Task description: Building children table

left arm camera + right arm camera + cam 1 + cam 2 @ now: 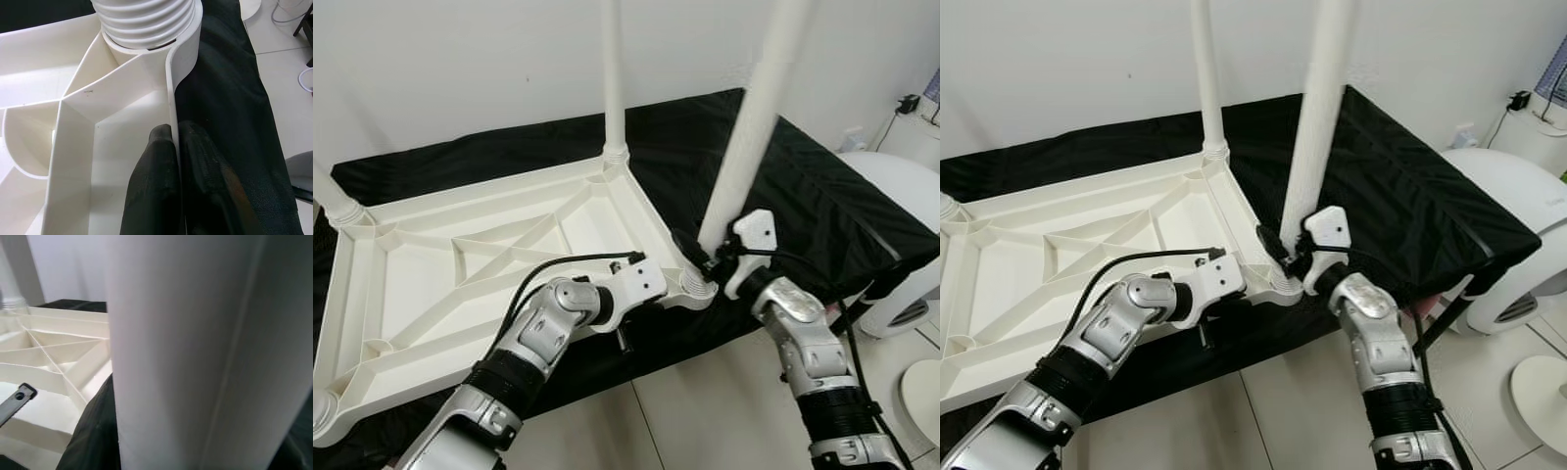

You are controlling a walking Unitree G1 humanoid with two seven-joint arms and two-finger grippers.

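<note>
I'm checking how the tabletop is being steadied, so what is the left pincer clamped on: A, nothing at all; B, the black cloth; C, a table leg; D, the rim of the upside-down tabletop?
D: in the left wrist view the left pincer has one black finger on each side of the thin white rim of the upside-down tabletop, just below the threaded leg socket.

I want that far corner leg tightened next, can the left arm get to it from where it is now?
Probably not as things stand. The left gripper is clamped on the tabletop rim by the near leg, steadying it. The far leg stands across the tabletop; nothing blocks the way, but letting go comes first.
</note>
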